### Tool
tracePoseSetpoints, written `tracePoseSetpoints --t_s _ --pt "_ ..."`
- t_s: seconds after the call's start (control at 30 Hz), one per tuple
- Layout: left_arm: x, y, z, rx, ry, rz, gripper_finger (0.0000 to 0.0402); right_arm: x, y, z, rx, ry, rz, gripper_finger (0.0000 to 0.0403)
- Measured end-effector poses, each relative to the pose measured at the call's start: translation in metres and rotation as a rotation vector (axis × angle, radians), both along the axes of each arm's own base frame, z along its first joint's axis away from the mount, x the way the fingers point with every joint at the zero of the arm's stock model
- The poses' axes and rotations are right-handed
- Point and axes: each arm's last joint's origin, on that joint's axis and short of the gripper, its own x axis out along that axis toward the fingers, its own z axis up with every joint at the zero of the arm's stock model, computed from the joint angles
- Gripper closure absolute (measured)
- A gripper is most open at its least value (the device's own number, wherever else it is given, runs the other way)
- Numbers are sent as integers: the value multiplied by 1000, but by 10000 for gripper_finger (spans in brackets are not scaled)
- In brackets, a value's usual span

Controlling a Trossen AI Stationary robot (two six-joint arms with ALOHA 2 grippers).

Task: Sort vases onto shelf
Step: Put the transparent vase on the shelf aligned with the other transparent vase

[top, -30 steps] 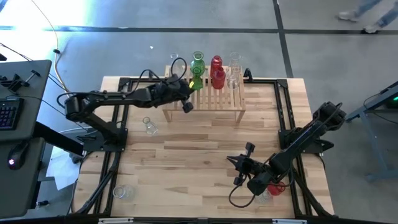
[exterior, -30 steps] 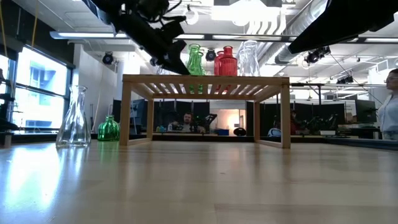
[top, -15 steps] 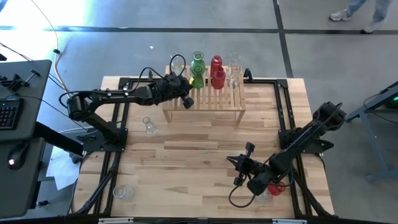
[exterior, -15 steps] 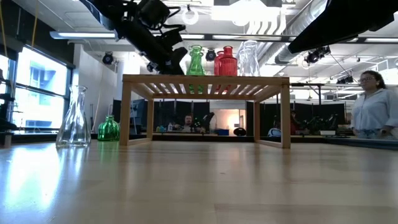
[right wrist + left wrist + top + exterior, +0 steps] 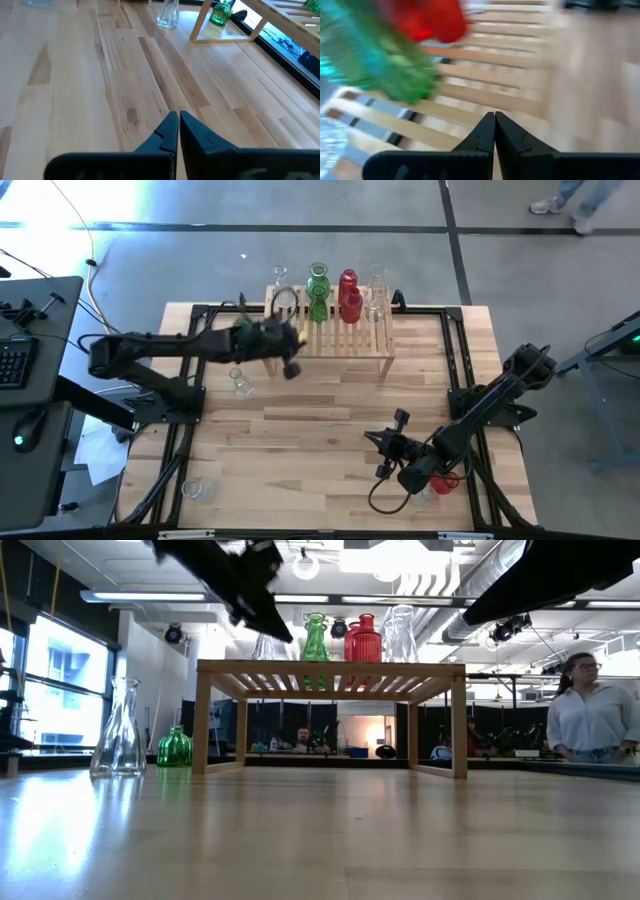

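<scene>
Hovering over the near left corner of the shelf (image 5: 328, 338), the left gripper (image 5: 291, 367) has its fingers pressed fully together, nothing between them. Its wrist view shows the closed tips above the shelf slats, with a green vase (image 5: 380, 60) and a red vase (image 5: 427, 20) blurred just beyond.

Shelf: low light-wood rack, slatted top, standing at the far middle of the table (image 5: 300, 440).

On the shelf's far edge, from its left end to its right end: a clear vase (image 5: 284, 298), two green vases one in front of the other, two red vases (image 5: 349, 298) close together, clear bottles (image 5: 377, 295) at the right end.

Off the shelf: a clear flask (image 5: 240, 382) on the table just left of the shelf's left leg; in the low view a small round green vase (image 5: 174, 747) sits between that flask and the shelf's left leg, farther back. Another clear piece (image 5: 197, 489) lies well away from the shelf, at the table's near left corner.

Right gripper (image 5: 378, 442) waits well in front of the shelf's right end, fingers shut, holding nothing, raised over bare planks.

A person (image 5: 590, 720) stands in the room beyond the shelf's right side.
</scene>
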Motion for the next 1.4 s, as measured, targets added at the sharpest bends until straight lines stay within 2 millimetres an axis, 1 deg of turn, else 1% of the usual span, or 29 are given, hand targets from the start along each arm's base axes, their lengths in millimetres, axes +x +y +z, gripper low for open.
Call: tracePoseSetpoints --t_s 0.13,0.3,0.4,0.5,0.63,0.73,0.87,1.0,1.2,1.4 --pt "-14 -44 10 -7 53 -148 401 4 -2 1 21 -12 -10 403" --pt "-41 -95 20 -37 108 -331 401 10 -8 -1 23 -14 -37 403" --pt "-61 -118 24 -94 132 -391 401 18 -11 -5 19 -6 -41 403" --pt "-79 -134 24 -162 177 -388 401 28 -12 -11 23 5 -13 403" --pt "-100 -144 20 -219 241 -298 401 40 -12 -15 7 3 40 403" --pt "-111 -146 16 -230 296 -222 401 45 -13 -15 0 0 76 403" --pt "-120 -143 12 -235 361 -143 401 48 -15 -14 1 0 90 403" --pt "-123 -140 9 -245 404 -108 400 48 -15 -14 10 7 102 403" --pt "-125 -144 8 -382 482 -198 378 48 -15 -15 14 9 107 403" --pt "-134 -162 7 -514 569 -326 338 48 -15 -15 14 9 107 403"
